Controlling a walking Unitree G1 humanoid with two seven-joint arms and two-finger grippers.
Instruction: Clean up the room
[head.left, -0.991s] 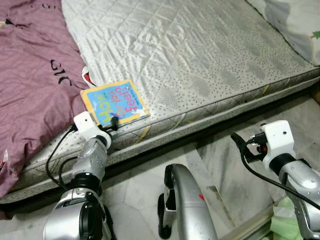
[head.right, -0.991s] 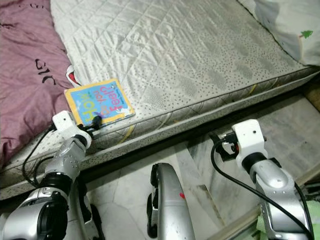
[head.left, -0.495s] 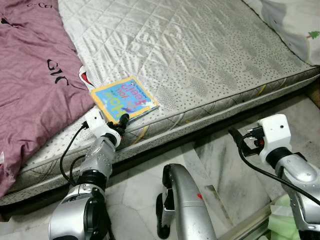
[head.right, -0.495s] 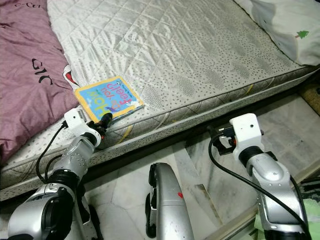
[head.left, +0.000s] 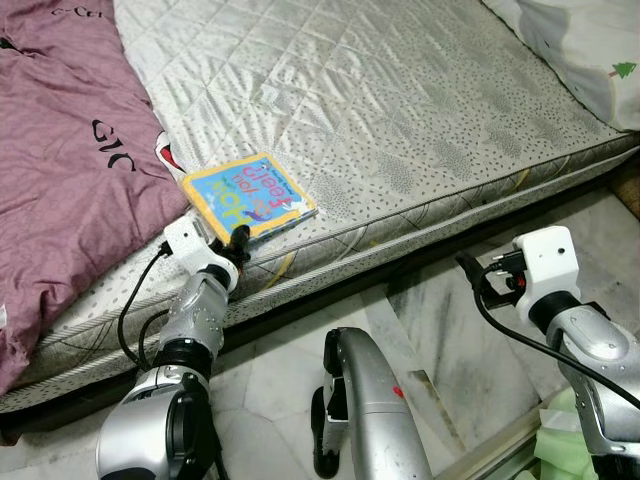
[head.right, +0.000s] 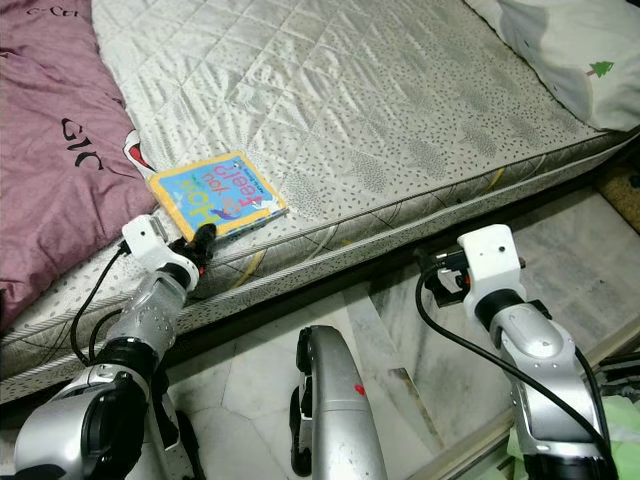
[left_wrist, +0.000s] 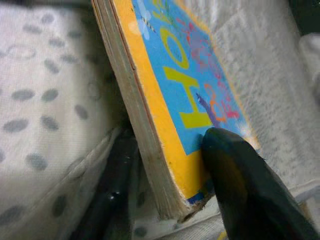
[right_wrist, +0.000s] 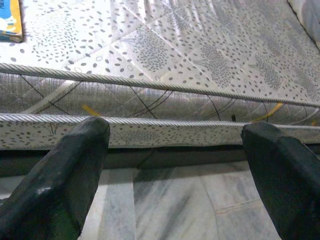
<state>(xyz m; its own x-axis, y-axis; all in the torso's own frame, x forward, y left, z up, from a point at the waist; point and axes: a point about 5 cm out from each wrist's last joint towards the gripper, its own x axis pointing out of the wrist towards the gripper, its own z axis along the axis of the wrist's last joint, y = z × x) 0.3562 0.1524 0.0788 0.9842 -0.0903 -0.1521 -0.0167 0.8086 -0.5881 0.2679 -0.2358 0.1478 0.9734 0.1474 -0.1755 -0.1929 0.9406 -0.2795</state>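
A thin square children's book with a blue cover and yellow border lies with its near edge tilted up off the grey quilted mattress, close to the front edge and just beside a crumpled mauve blanket with black letters. At the far right corner of the bed there is a white pillow with a small green tree print.

The left end effector is at the near corner of the book. From the head views one sees only its black tip touching the cover there. The left wrist view gives more: one black finger rests on top of the cover and the other finger is low, beside the thick page edge, so the fingers are closed around the corner of the book.

The right end effector hangs over the pale marble floor in front of the bed, well apart from the book. Its wrist view shows the two black fingers spread wide with nothing between them, looking at the side of the mattress.
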